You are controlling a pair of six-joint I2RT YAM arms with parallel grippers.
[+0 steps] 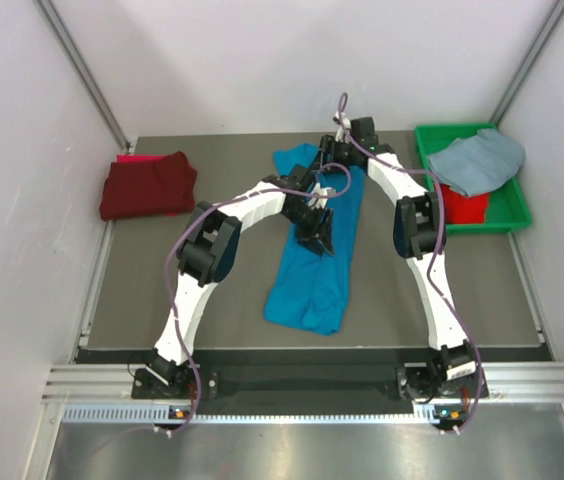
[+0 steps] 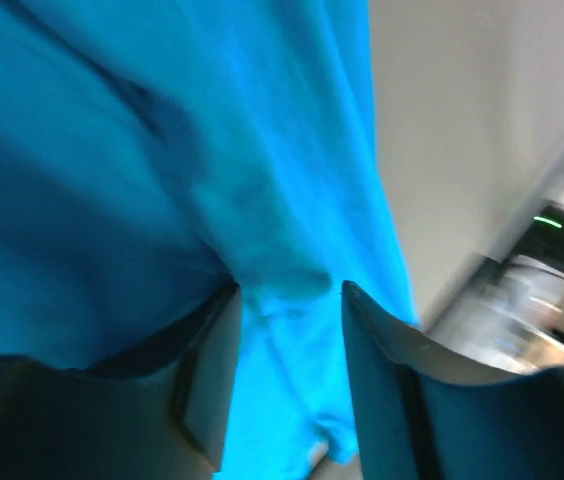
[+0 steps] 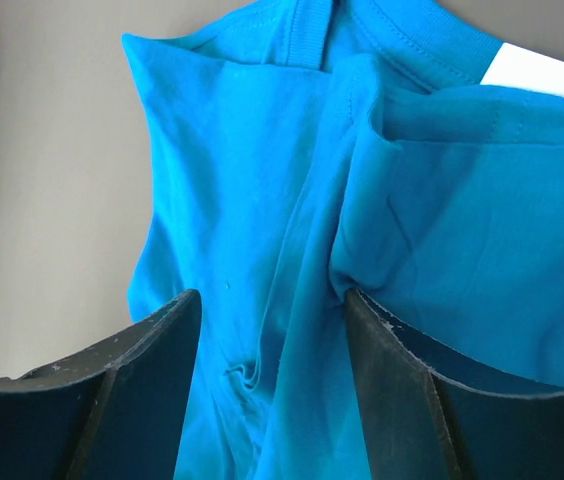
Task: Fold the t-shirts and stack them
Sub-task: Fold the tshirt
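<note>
1. From above, we see a turquoise shirt (image 1: 312, 280) stretched lengthwise down the middle of the grey table (image 1: 462, 290), with its collar end toward the far wall. Both arms reach in over its far half. The left gripper (image 1: 317, 235) hangs low over the middle of the shirt and the right gripper (image 1: 330, 152) is near the collar. A folded maroon shirt (image 1: 147, 185) sits at the far left corner. At the far right, a green bin (image 1: 514, 210) holds a grey-blue shirt (image 1: 477, 160) heaped on a red shirt (image 1: 465, 208).

2. At the left wrist the picture is blurred. The two dark fingers (image 2: 212, 380) stand partly apart, with a bunched fold of turquoise cloth between their tips. The left gripper does not have that fold pinched and only straddles it. Bare table shows on the right.

3. At the right wrist, the jaws stand partly apart just above the shirt, and we see nothing clamped in them. A ridge of cloth runs up between the fingers (image 3: 152, 380), and the right-hand finger touches the edge of a doubled-over layer. The collar (image 3: 307, 30) and a white label (image 3: 542, 72) lie beyond.
</note>
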